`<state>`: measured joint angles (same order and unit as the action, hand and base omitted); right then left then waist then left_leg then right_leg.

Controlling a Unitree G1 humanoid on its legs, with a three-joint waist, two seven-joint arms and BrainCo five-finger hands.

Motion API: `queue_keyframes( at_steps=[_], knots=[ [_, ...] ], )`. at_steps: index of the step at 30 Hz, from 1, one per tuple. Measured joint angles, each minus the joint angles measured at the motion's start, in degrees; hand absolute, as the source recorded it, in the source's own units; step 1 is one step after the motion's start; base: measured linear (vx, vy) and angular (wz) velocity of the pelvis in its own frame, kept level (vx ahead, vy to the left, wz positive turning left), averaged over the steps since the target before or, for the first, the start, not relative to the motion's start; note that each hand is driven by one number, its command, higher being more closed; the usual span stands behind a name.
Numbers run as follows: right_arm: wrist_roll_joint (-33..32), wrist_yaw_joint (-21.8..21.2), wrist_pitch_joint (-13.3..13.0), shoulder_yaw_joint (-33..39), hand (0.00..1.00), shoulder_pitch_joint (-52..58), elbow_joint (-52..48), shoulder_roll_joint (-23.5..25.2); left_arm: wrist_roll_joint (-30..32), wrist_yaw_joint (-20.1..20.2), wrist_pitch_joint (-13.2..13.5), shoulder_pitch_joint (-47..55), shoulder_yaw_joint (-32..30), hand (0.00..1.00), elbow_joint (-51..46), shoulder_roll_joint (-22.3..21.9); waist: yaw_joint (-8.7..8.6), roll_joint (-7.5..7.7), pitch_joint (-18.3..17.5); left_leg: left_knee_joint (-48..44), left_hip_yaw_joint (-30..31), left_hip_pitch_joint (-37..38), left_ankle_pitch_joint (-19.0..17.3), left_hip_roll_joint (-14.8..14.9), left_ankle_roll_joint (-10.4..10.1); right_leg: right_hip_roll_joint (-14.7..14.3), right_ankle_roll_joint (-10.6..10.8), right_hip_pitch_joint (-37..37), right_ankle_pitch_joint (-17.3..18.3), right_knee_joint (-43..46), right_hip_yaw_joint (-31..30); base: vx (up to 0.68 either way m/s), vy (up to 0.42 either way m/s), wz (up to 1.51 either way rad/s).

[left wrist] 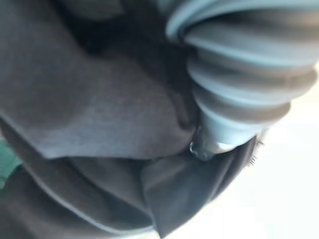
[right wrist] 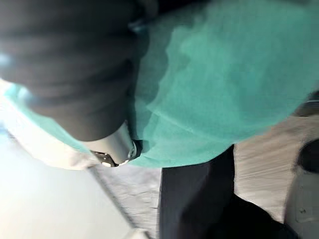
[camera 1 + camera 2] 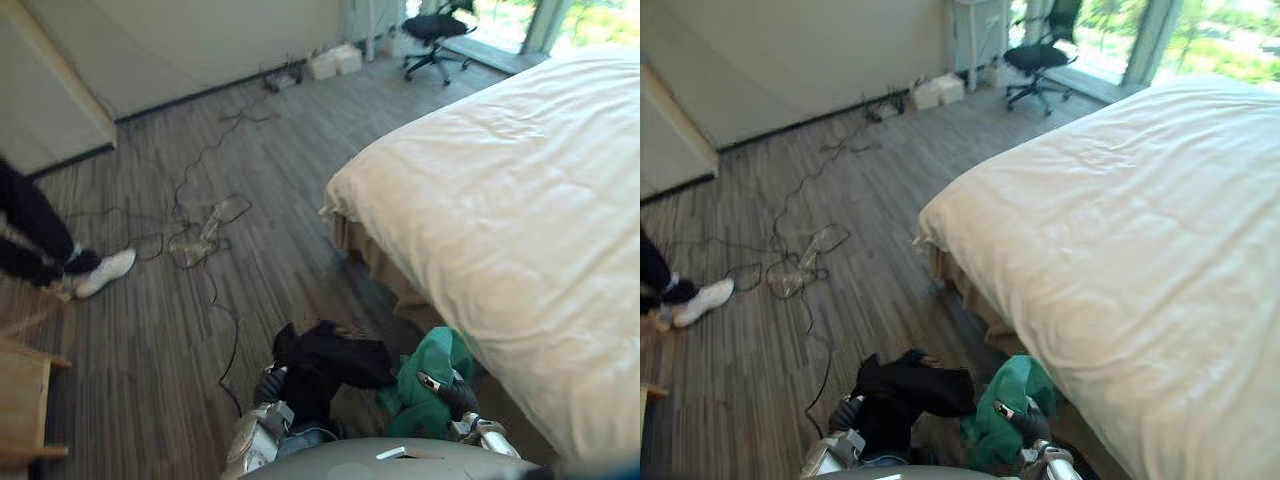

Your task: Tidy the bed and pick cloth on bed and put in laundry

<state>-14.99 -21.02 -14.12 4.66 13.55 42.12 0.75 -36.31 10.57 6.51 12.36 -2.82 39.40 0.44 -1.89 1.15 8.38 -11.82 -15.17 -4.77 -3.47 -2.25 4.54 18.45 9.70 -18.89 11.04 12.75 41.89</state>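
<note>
Green cloth (image 2: 229, 74) against right hand (image 3: 447, 392)

You're in a bedroom: a wide bed under a white quilt (image 3: 510, 220) at right, grey striped floor (image 3: 240, 150), black swivel office chair (image 3: 435, 35) far off.
</note>
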Motion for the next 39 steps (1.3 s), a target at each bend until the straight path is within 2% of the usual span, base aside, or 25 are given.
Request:
queue_keyframes(
  at_steps=[2, 4, 6, 7, 8, 9, 10, 11, 12, 14, 15, 16, 17, 18, 19, 20, 22, 25, 26, 31, 34, 36, 37, 38, 39],
  knots=[
    [0.6, -0.3, -0.1, 0.0, 1.0, 0.3, -1.7, 1.1, 0.0, 0.0, 0.1, 0.9, 0.0, 1.0, 0.1, 1.2, 0.08, -0.46, 0.3, 6.0, 2.3, 2.9, 2.6, -0.8, 0.6, -0.2, -0.7, 0.4, -3.5, 1.8, -0.4, 0.14, 0.052, 0.55],
    [0.9, -1.2, -0.2, -0.5, 1.0, 0.4, -3.2, 1.5, 0.0, 0.5, 0.8, 1.7, 0.2, 1.0, 0.1, 2.2, 0.21, -0.23, 0.3, 9.5, 4.9, 5.0, 3.9, -2.2, 1.3, 0.0, -1.0, 0.3, -4.3, 4.2, -0.5, 0.14, -0.009, 0.69],
    [1.1, -1.8, -0.2, -0.7, 1.0, 0.8, -5.1, 1.5, 0.0, 1.0, 2.0, 1.7, 0.6, 1.0, 0.0, 2.7, 1.09, -0.45, 0.4, 10.7, 7.8, 6.6, 4.1, -3.7, 1.6, 2.9, -1.6, 1.4, -6.3, 12.2, -1.0, 0.16, 0.012, 0.84],
    [1.1, -2.3, -0.1, -0.7, 1.0, 0.9, -5.8, 0.4, 0.3, 1.5, 2.9, 1.7, 0.9, 1.0, 0.0, 2.5, 1.31, -1.48, 1.0, 11.8, 10.1, 8.1, 4.0, -4.3, 1.7, 5.8, -5.5, 3.9, -8.6, 21.0, -2.7, 0.17, 0.066, 0.78],
    [1.1, -2.3, 0.1, -0.9, 1.0, 0.9, -5.8, -0.1, 0.9, 1.6, 3.1, 1.6, 1.3, 1.0, 0.0, 2.4, 1.3, -1.95, 1.3, 12.2, 11.5, 8.8, 3.5, -4.4, 1.9, 6.9, -8.8, 5.9, -6.9, 26.3, -4.7, 0.17, 0.065, 0.94],
    [1.1, -2.3, 0.2, -1.4, 1.0, 0.9, -5.7, -0.3, 1.0, 1.6, 3.4, 1.1, 1.3, 1.0, 0.0, 2.4, 1.35, -2.46, 1.5, 12.3, 13.5, 9.5, 3.6, -4.4, 2.3, 6.3, -9.9, 9.1, -2.8, 30.6, -8.5, 0.15, 0.045, 1.03],
    [1.1, -2.3, 0.2, -2.7, 1.0, 1.0, -5.7, -0.4, 1.0, 1.7, 3.8, 1.3, 1.3, 1.0, 0.0, 2.9, 1.22, -3.0, 1.9, 12.3, 16.0, 10.1, 3.8, -4.1, 3.2, 3.3, -7.3, 12.4, 1.1, 31.1, -13.6, 0.14, 0.0, 1.33],
    [0.9, -2.3, -0.2, -3.9, 1.0, 1.1, -6.4, -0.9, 1.0, 1.8, 3.9, 1.3, 1.3, 1.0, 0.0, 3.5, 0.75, -3.12, 2.0, 12.1, 18.3, 10.5, 4.0, -3.8, 3.1, 0.3, -6.1, 14.8, 3.7, 28.5, -18.1, 0.11, -0.008, 1.23],
    [0.8, -2.3, -0.6, -4.2, 1.0, 1.1, -6.5, -1.2, 0.9, 2.1, 3.9, 1.2, 1.3, 1.0, 0.0, 3.6, 0.56, -3.11, 2.0, 11.9, 19.6, 10.6, 4.1, -3.6, 3.0, -1.3, -5.6, 15.6, 4.5, 26.3, -19.7, 0.1, -0.068, 1.2],
    [-0.9, -2.2, -2.2, -4.3, 1.0, 2.3, -6.3, -1.8, 0.9, 3.1, 4.0, 0.6, 1.6, 1.0, -0.1, 3.9, 0.93, -2.97, 1.8, 11.3, 24.3, 10.9, 3.8, -3.1, 2.1, -6.7, -5.5, 18.3, 5.3, 15.1, -26.4, 0.07, -0.129, 1.09],
    [-1.6, -2.2, -2.4, -4.4, 1.0, 2.6, -6.3, -1.7, 0.9, 3.2, 4.0, 0.6, 1.6, 1.0, -0.1, 3.9, 0.97, -2.58, 1.7, 11.2, 25.3, 10.8, 3.7, -3.2, 1.7, -7.6, -5.5, 18.7, 5.3, 12.7, -28.1, 0.07, -0.177, 0.93],
    [-2.3, -2.2, -2.9, -4.5, 1.0, 3.4, -6.3, -1.5, 1.0, 3.3, 4.0, 0.6, 1.6, 1.0, -0.1, 3.9, 1.2, -1.07, 1.3, 10.5, 26.2, 10.8, 3.1, -3.7, 0.8, -8.6, -6.0, 19.0, 3.2, 7.9, -31.0, 0.08, -0.208, 0.63],
    [-2.9, -2.3, -3.2, -4.6, 1.0, 4.2, -6.5, -0.8, 1.0, 3.4, 3.8, 0.9, 1.6, 1.0, -0.1, 4.5, 1.77, 1.39, 1.0, 9.9, 25.6, 10.7, 1.3, -4.9, 0.0, -7.5, -6.5, 19.0, -1.9, 5.3, -32.3, 0.06, -0.17, 0.49],
    [-3.0, -2.3, -3.3, -4.6, 1.0, 4.5, -6.5, -0.7, 1.1, 3.4, 3.4, 1.1, 1.4, 1.0, 0.0, 4.5, 1.77, 2.33, 0.8, 9.0, 22.5, 10.5, -0.2, -4.2, -0.5, -7.2, -6.0, 18.0, -0.4, 5.0, -32.0, 0.06, -0.235, 0.2],
    [-3.0, -2.3, -3.3, -4.4, 1.0, 5.0, -7.5, -0.3, 1.3, 3.7, 2.8, 1.6, 1.2, 1.0, -0.2, 3.3, 1.76, 1.29, 0.8, 7.1, 14.9, 9.8, -2.1, -1.0, -1.7, -7.8, -6.2, 17.9, -0.3, 4.5, -31.3, 0.04, -0.187, 0.12],
    [-3.0, -2.3, -3.5, -4.3, 1.0, 5.1, -8.8, -0.6, 1.6, 4.3, 2.8, 2.0, 1.1, 1.0, -0.4, 2.3, 1.46, 1.0, 0.6, 6.4, 12.8, 9.7, -2.2, -0.1, -2.3, -8.0, -6.4, 18.0, 0.0, 4.3, -31.0, 0.07, -0.24, -0.09],
    [-3.3, -2.3, -3.8, -4.3, 1.0, 6.5, -10.8, -1.8, 2.3, 6.0, 2.8, 2.7, 1.1, 1.0, -1.8, 0.2, 1.24, -1.22, -0.1, 6.5, 12.3, 9.7, -2.0, 0.5, -2.8, -8.8, -6.5, 17.1, 0.0, 3.2, -31.4, 0.12, -0.119, -0.1],
    [-4.1, -2.3, -3.6, -4.5, 1.0, 7.0, -11.5, -1.6, 3.8, 7.5, 2.9, 2.8, 1.2, 1.0, -2.2, -0.2, 1.32, -1.24, -0.4, 6.8, 12.4, 10.4, -2.3, 0.9, -3.3, -9.3, -6.5, 15.9, 0.0, 1.9, -31.3, 0.1, -0.052, 0.02],
    [-4.0, -2.3, -3.1, -5.6, 1.0, 7.5, -9.0, -1.2, 4.4, 9.1, 3.8, 5.1, 4.9, 1.0, -1.8, 1.9, 1.51, 0.2, -4.6, 14.8, 13.0, 12.6, 3.1, 0.1, -2.8, -10.3, -5.5, 14.5, -4.1, -4.9, -32.2, 0.0, 0.0, 0.0],
    [-4.0, -2.3, -3.1, -5.6, 1.0, 8.2, -8.9, -1.2, 4.4, 9.1, 3.9, 5.1, 4.8, 1.0, -1.2, 1.8, 1.47, 0.26, -4.6, 14.9, 12.8, 12.7, 3.1, 0.1, -2.8, -10.3, -5.5, 14.6, -4.1, -4.9, -32.2, 0.0, 0.0, 0.0],
    [-4.3, -1.9, -3.3, -5.6, 1.0, 9.3, -8.4, -0.9, 4.4, 9.1, 5.9, 5.7, 4.2, 1.0, 0.3, 1.1, 1.33, 0.41, -4.5, 15.0, 12.4, 12.6, 2.3, 0.5, -3.7, -10.5, -5.7, 14.7, -3.7, -5.0, -32.3, 0.0, -0.002, -0.02],
    [-5.1, -1.3, -3.5, -5.6, 1.0, 10.9, -8.5, -0.8, 4.5, 9.1, 8.3, 6.7, 3.3, 1.0, 0.2, 0.8, 1.56, 0.38, -4.4, 12.4, 11.5, 10.9, 0.2, 1.1, -4.1, -10.8, -6.0, 15.3, -3.1, -4.4, -32.3, 0.01, -0.021, -0.18],
    [-5.2, -1.1, -3.8, -5.7, 1.0, 12.1, -9.0, -1.0, 4.4, 9.1, 10.1, 7.5, 2.1, 1.0, 0.1, 0.5, 2.06, 0.18, -4.1, 7.3, 10.3, 8.9, -3.3, 2.1, -5.2, -11.3, -6.3, 15.7, -1.9, -3.2, -32.5, 0.05, -0.086, -0.4],
    [-5.4, -1.0, -3.9, -5.8, 1.0, 13.8, -10.4, -1.2, 4.4, 9.1, 11.7, 8.6, 0.5, 1.0, 0.1, 0.0, 2.55, 0.16, -3.8, 1.5, 8.4, 7.2, -7.1, 3.9, -7.8, -12.2, -7.6, 16.0, -0.6, -1.5, -32.9, 0.05, -0.079, -0.5],
    [-6.1, -0.9, -3.9, -6.1, 1.0, 14.5, -11.1, -1.3, 4.5, 9.1, 12.8, 9.4, -0.4, 1.0, 0.0, -0.2, 3.16, 0.31, -3.6, -2.7, 7.5, 6.2, -8.1, 4.9, -9.2, -12.6, -8.7, 16.1, 0.2, -0.4, -33.1, 0.1, -0.105, -0.28]
  ],
)
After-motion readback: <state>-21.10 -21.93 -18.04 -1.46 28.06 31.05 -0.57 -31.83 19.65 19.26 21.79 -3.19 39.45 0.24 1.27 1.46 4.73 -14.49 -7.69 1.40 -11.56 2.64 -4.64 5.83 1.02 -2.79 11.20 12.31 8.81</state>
